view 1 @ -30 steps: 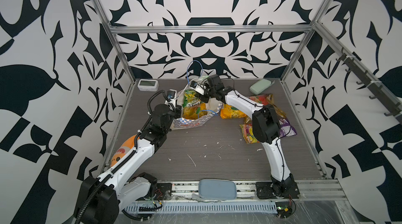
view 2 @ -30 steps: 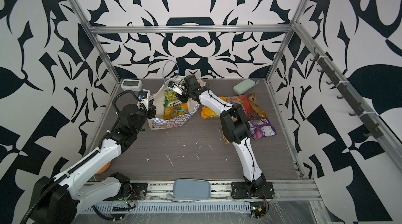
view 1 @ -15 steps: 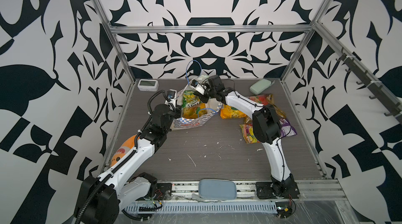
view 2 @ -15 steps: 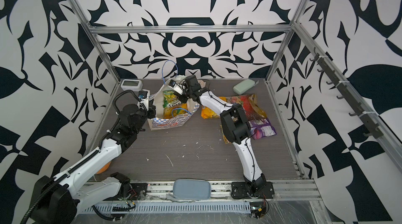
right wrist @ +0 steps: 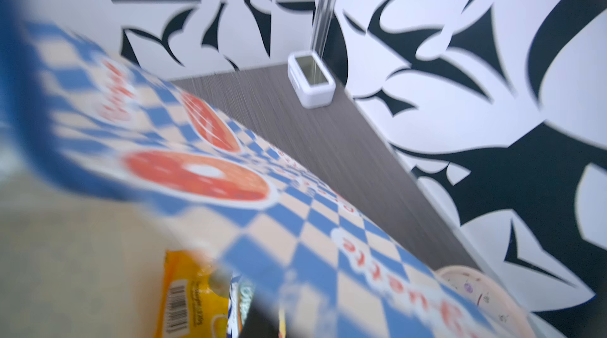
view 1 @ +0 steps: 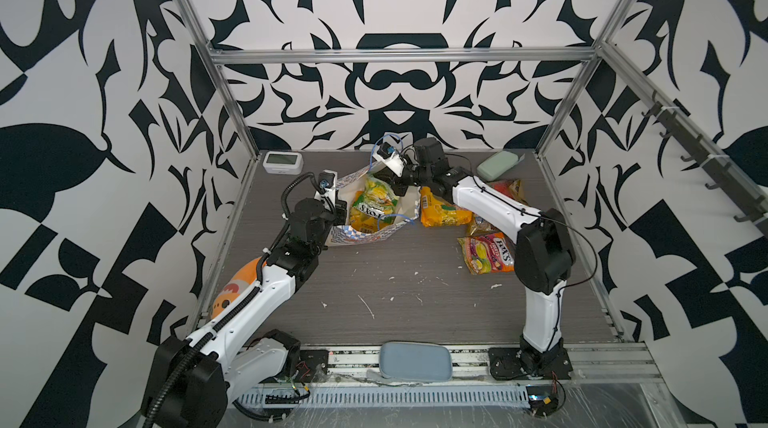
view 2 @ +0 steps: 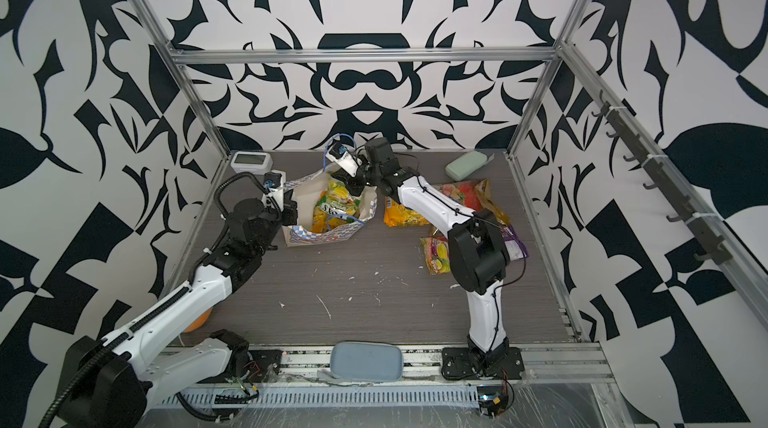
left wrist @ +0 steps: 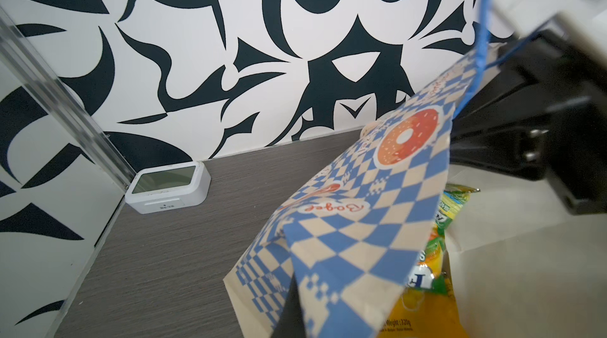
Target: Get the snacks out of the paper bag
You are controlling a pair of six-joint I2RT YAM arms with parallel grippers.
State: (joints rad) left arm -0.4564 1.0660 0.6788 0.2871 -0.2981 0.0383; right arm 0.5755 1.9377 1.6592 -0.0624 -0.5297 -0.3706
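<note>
The paper bag point(view 1: 365, 235) point(view 2: 320, 235) lies open at the back, left of the middle. My left gripper point(view 1: 338, 213) point(view 2: 291, 213) is shut on its left rim; the left wrist view shows the checked wall point(left wrist: 361, 221) folded over a dark finger. My right gripper point(view 1: 395, 184) point(view 2: 353, 184) reaches into the mouth, shut on the top edge of the green-yellow FOX'S packet point(view 1: 372, 203) point(left wrist: 437, 254). A yellow-orange packet point(right wrist: 187, 293) lies under it. Outside to the right lie a yellow-orange packet point(view 1: 442, 216), the pink-orange FOX'S packet point(view 1: 486, 253), the purple one point(view 2: 513, 245) and the clear candy pack point(view 1: 505, 191).
A white clock point(view 1: 282, 161) stands in the back left corner. A mint green case point(view 1: 496, 164) lies at the back right. The orange plush fish point(view 1: 232, 288) sits under my left arm. A grey-blue pad point(view 1: 415, 359) lies on the front rail.
My right gripper's jaws have closed inside the bag's mouth. The left gripper keeps its hold on the rim and the right one has risen.
</note>
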